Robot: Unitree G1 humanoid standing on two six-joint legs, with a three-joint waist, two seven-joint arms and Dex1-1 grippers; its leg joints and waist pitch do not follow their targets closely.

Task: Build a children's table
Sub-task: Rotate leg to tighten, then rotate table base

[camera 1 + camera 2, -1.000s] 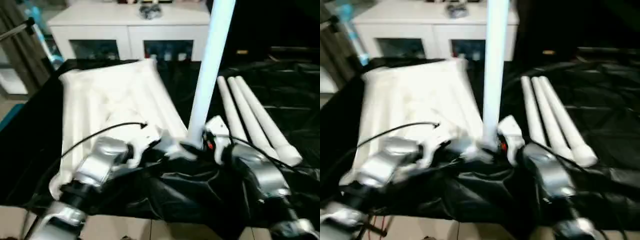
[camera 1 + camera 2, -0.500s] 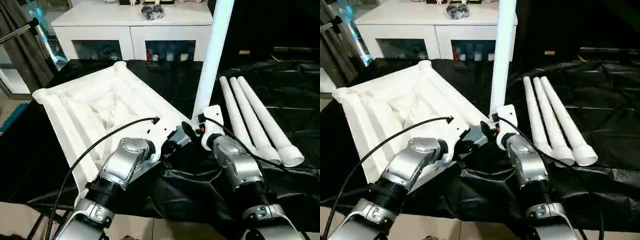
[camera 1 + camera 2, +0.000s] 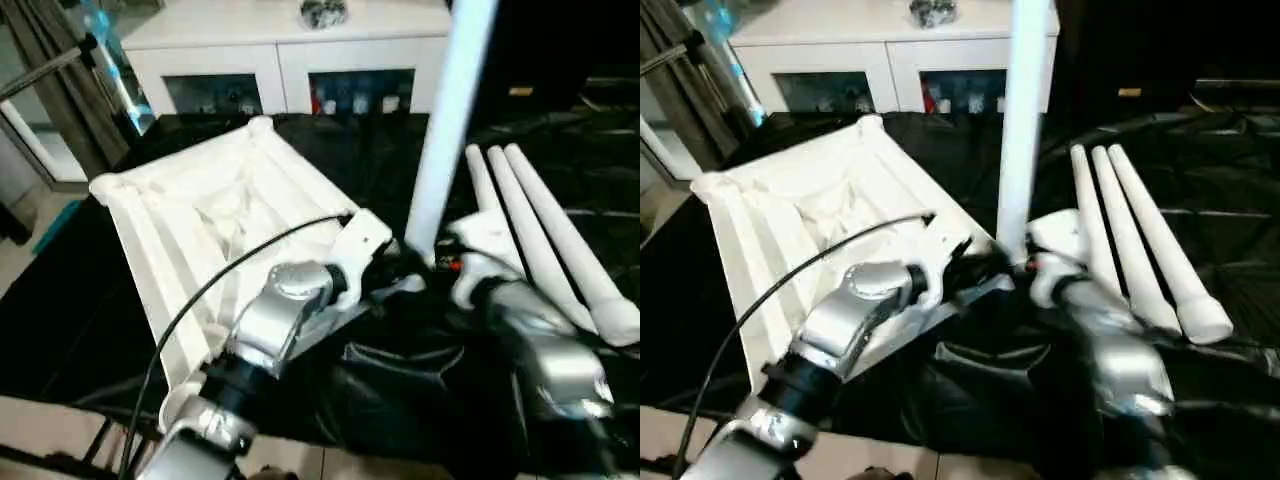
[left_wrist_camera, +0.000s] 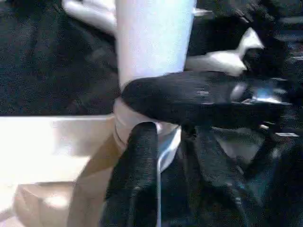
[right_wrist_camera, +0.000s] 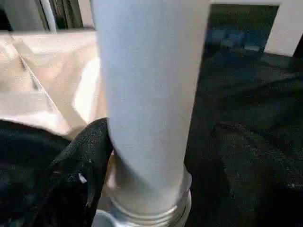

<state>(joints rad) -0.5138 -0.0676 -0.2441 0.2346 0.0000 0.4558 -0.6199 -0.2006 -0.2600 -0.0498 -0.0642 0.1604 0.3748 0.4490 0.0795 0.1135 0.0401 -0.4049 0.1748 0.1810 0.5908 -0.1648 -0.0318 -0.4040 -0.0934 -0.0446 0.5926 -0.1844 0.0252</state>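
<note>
Right wrist view: smooth white tube leg (image 5: 151,94), threaded base.

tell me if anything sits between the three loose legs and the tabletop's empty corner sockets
The upright leg and the arms stand between them. The three loose legs lie on the black sheet beside the tabletop. The upright leg and both arms stand at the near corner; the far sockets are open and unobstructed.

The children's table top (image 3: 200,215) is white plastic with raised ribs, and the standing leg (image 3: 450,120) and three lying legs (image 3: 545,240) are white too. The cloth (image 3: 400,380) under them is glossy black, the cabinet (image 3: 290,50) white, the forearms (image 3: 285,315) silver
</note>
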